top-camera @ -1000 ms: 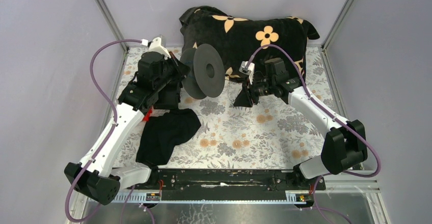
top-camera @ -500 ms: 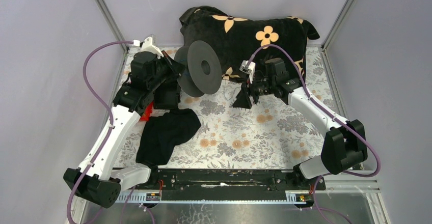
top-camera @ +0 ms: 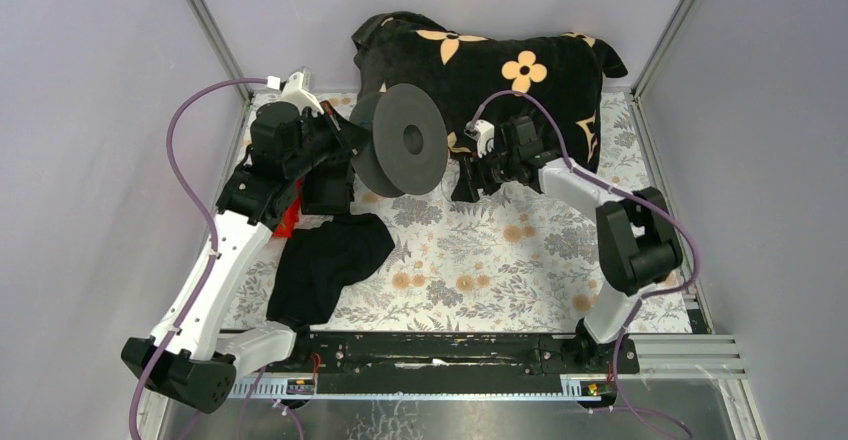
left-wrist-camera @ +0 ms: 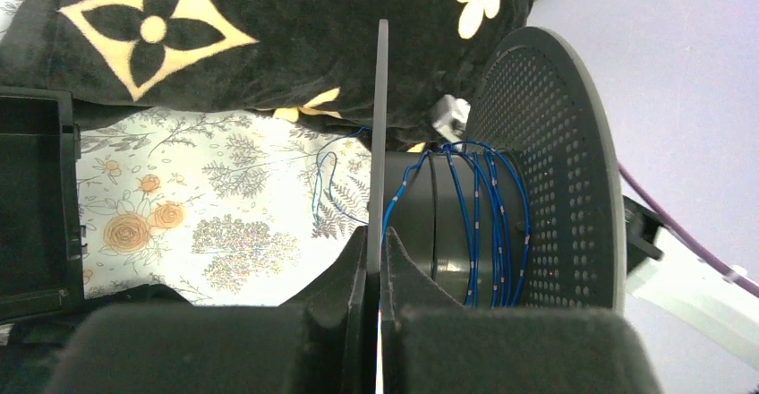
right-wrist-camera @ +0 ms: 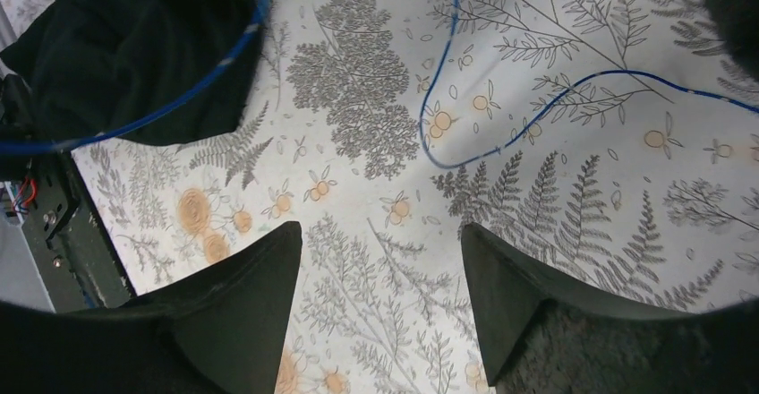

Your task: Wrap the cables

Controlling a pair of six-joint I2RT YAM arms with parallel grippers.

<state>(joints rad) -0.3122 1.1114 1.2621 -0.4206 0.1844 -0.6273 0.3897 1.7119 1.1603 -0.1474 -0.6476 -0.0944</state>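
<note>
Overhead: the left hand (top-camera: 350,145) clamps the flange of the black spool (top-camera: 408,142); the right hand (top-camera: 466,178) hovers just right of it. Left wrist: blue cables (left-wrist-camera: 488,224) coil round the core. Right wrist: fingers (right-wrist-camera: 242,304) spread, empty; a loose length curves across the worktop (right-wrist-camera: 358,188) just ahead.

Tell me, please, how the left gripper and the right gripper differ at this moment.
The left gripper is shut on the spool, pinching its thin flange; the right gripper stands open, holding nothing. The left faces cables wound on the spool; the right faces loose cable on the floral cloth. Both are black.
</note>
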